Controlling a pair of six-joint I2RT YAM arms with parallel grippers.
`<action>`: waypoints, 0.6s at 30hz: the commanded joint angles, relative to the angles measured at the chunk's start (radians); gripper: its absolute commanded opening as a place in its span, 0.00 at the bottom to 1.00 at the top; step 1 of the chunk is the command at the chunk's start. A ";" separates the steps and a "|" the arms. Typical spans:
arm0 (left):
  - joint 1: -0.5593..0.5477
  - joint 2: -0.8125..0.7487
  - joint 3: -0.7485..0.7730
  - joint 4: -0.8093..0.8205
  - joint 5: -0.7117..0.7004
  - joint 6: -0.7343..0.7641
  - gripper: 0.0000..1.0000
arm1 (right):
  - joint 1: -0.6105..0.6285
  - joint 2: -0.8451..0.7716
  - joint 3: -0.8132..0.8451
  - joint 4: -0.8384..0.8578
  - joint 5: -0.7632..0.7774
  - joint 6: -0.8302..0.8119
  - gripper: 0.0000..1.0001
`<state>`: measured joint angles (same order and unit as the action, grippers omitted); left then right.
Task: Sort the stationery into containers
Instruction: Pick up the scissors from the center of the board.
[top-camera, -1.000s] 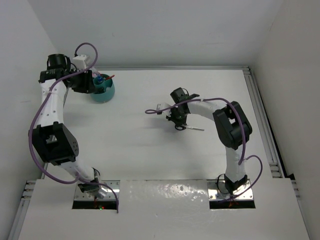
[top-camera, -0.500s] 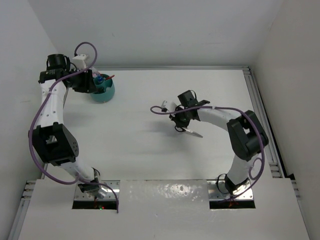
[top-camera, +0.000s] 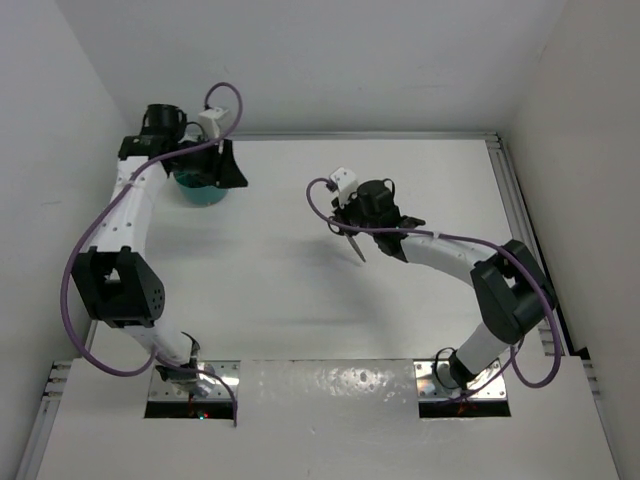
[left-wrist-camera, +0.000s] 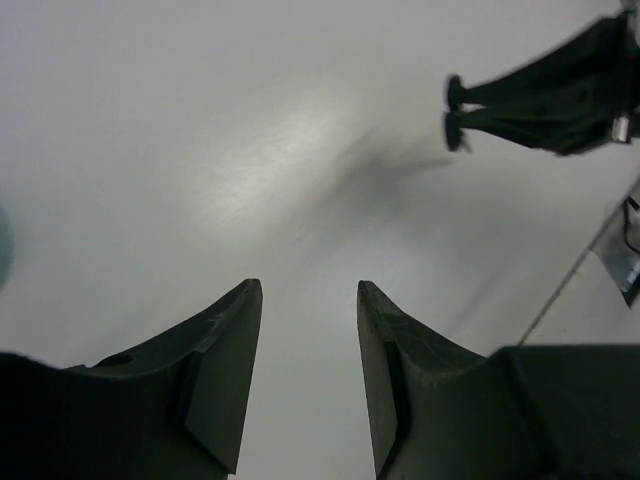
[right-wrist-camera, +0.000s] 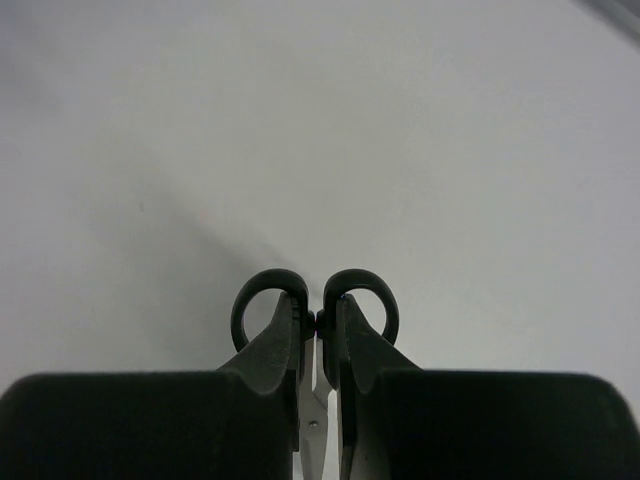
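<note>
My right gripper (top-camera: 349, 224) is shut on black-handled scissors (top-camera: 357, 248) and holds them off the table near its middle, steel blades pointing toward the near side. In the right wrist view the jaws (right-wrist-camera: 318, 300) pinch the scissors (right-wrist-camera: 372, 284) just behind the two handle rings. The round teal organiser (top-camera: 196, 193) stands at the far left, mostly hidden under my left arm. My left gripper (top-camera: 236, 176) is just right of it, open and empty (left-wrist-camera: 308, 288) above bare table. The other stationery is hidden.
In the left wrist view the right gripper (left-wrist-camera: 560, 85) with the scissor handles shows at the top right. White walls close the far, left and right sides. A metal rail (top-camera: 520, 220) runs along the table's right edge.
My left gripper has swung from the organiser's left side over to its right side. My right arm has carried the scissors toward the far side, and their blades have turned from right to near.
</note>
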<state>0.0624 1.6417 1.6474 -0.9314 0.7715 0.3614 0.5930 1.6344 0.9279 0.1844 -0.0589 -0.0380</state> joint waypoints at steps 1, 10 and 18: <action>-0.114 -0.036 0.002 -0.009 0.110 0.004 0.41 | 0.050 -0.028 0.110 0.227 0.174 0.171 0.00; -0.268 -0.031 -0.047 0.026 0.063 -0.025 0.47 | 0.156 0.053 0.246 0.294 0.287 0.196 0.00; -0.279 -0.022 -0.043 0.085 0.014 -0.091 0.43 | 0.209 0.071 0.276 0.342 0.318 0.190 0.00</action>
<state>-0.2089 1.6413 1.5818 -0.9005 0.7849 0.3004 0.7876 1.7103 1.1530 0.4431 0.2253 0.1368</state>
